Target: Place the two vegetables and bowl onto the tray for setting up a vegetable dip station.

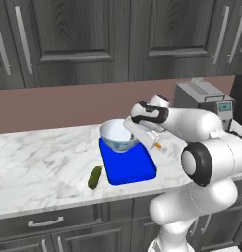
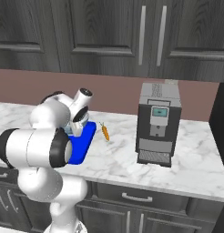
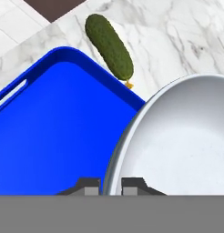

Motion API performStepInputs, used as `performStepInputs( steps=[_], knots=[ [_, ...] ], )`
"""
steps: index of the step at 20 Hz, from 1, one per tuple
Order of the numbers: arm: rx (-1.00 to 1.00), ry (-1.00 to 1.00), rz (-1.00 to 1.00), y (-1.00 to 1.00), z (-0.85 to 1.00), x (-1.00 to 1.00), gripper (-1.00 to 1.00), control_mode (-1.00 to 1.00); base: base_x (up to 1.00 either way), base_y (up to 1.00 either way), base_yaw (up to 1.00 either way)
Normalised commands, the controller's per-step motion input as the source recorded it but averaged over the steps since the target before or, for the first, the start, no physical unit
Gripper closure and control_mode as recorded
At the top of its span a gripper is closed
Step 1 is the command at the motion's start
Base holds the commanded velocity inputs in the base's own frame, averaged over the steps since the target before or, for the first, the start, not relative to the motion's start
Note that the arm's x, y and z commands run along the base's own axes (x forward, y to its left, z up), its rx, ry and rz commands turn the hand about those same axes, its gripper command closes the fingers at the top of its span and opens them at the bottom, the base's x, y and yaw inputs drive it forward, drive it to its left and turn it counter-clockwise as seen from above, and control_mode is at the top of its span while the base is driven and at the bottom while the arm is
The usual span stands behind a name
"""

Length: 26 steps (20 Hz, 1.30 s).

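In the left base view you have a white marble counter [image 1: 39, 157] under dark cabinets. The bowl [image 1: 118, 134] sits over the far end of the blue tray [image 1: 129, 165], and the gripper [image 1: 133, 129] pinches its right rim. The cucumber [image 1: 95, 177] lies on the counter just left of the tray.

In the right base view the carrot [image 2: 105, 132] lies on the counter between the tray [image 2: 82, 146] and a coffee machine [image 2: 157, 123].

In the hand view your fingertips [image 3: 89, 185] are nearly closed, clamped on the bowl's [image 3: 186, 136] rim above the tray [image 3: 54, 136]; the cucumber [image 3: 109, 45] lies just beyond the tray's edge.

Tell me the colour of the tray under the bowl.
Bright blue; the tray shows best in the hand view.
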Motion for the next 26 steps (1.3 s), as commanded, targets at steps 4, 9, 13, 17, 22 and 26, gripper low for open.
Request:
performStepInputs(
  steps=[4, 9, 13, 17, 22, 26],
  knots=[
    [0.02, 0.00, 0.00, 0.09, -0.19, 0.23, 1.00, -1.00, 0.00, 0.00, 0.00],
    [0.02, 0.00, 0.00, 0.09, -0.16, 0.24, 1.00, -1.00, 0.00, 0.00, 0.00],
    [0.00, -0.01, -0.01, 0.02, -0.12, 0.21, 1.00, -1.00, 0.00, 0.00, 0.00],
    [0.00, 0.00, -0.02, 0.01, -0.13, 0.21, 1.00, -1.00, 0.00, 0.00, 0.00],
    [0.00, 0.00, -0.01, 0.01, -0.12, 0.21, 1.00, -1.00, 0.00, 0.00, 0.00],
    [0.00, 0.00, -0.02, 0.01, -0.12, 0.20, 1.00, -1.00, 0.00, 0.00, 0.00]
  ],
)
